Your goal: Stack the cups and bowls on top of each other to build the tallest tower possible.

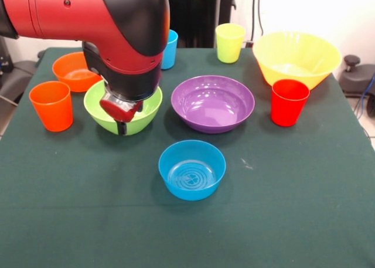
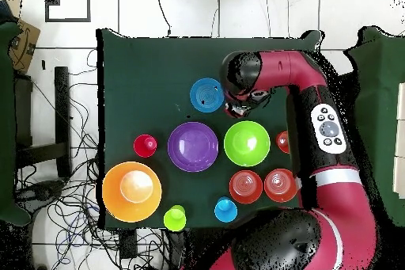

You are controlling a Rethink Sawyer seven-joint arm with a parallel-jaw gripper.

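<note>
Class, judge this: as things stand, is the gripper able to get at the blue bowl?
Probably yes. The blue bowl sits alone on open cloth, nothing on it, and the gripper hangs close by at the green bowl.

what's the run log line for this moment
phase: reaching | gripper: at near rim of lime green bowl, grip unclear | small blue bowl: alone | tower: not started

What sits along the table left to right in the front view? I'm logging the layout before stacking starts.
Orange plastic cup → lime green plastic bowl → small blue plastic bowl → wide purple plastic bowl → red plastic cup.
</note>
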